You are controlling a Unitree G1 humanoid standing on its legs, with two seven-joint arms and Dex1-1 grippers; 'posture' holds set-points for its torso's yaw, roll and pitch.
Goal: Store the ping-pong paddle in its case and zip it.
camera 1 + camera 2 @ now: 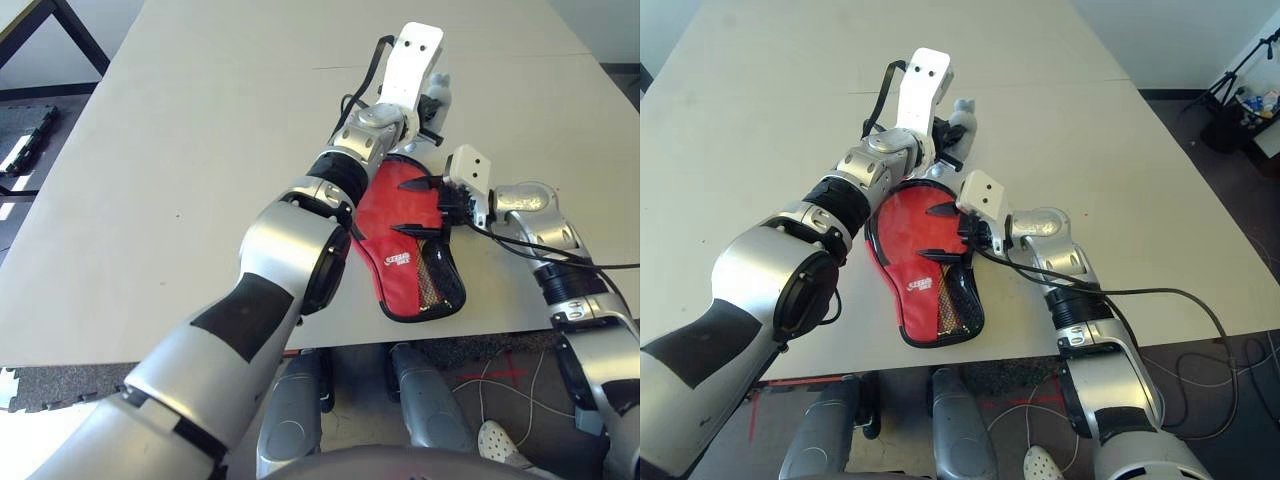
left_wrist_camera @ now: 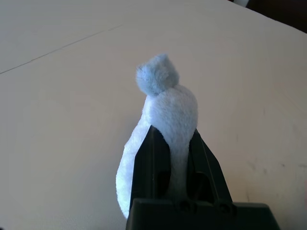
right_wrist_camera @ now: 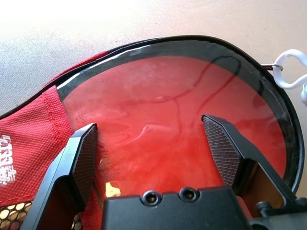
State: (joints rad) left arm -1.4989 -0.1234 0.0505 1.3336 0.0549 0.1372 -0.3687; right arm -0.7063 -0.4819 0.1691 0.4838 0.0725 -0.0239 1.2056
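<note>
Left eye view: near the tabletop's [image 1: 200,220] front edge, the black-edged red fabric case [image 1: 392,285] shows the round red rubber paddle [image 3: 158,100] inside; left fingers [image 2: 146,167] pinch pale fuzzy plush [image 2: 172,112], right fingers [image 3: 223,151] spread wide above the case.

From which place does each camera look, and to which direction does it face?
Left eye and right eye: on the head, facing forward and down at the table; both silver forearms show, and both views share the red case.
Left wrist: on the left arm, facing along the left hand to the pale plush thing held between its fingers, over the table.
Right wrist: on the right arm, facing along the open right hand to the case's clear window, with red showing behind it.
</note>
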